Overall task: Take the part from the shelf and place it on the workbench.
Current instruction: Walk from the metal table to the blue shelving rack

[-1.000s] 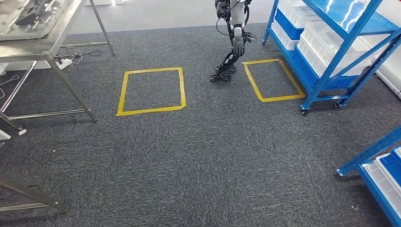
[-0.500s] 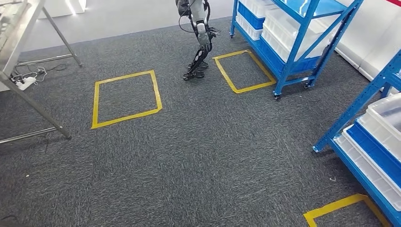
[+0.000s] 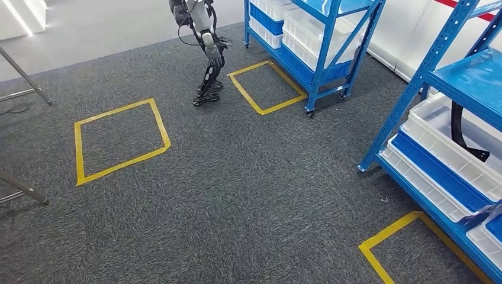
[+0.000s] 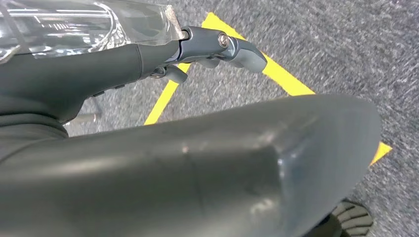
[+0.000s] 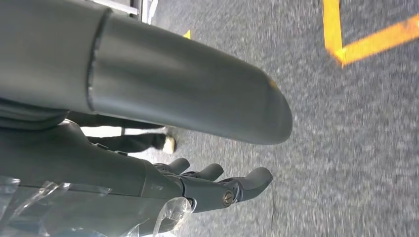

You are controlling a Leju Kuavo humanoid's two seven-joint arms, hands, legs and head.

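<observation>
Grey carpet (image 3: 237,201) fills the head view, with yellow tape squares (image 3: 118,139). On the right stands a blue shelf (image 3: 450,77) with white bins (image 3: 456,148); a dark curved part (image 3: 459,127) lies in one. Another robot (image 3: 204,47) stands far off. I read no labels. The left wrist view shows the left hand (image 4: 217,47) extended and holding nothing; the right wrist view shows the right hand (image 5: 217,185) the same. I judge the approach step: next, stop at the shelf and reach in.

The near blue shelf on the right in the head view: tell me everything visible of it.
The near shelf is blue perforated metal: angled uprights, a diagonal brace, a glossy blue upper deck. Below sit white trays over blue bins, stacked. A curved black part lies in the top tray. The shelf foot stands on grey carpet, beside yellow tape.
</observation>
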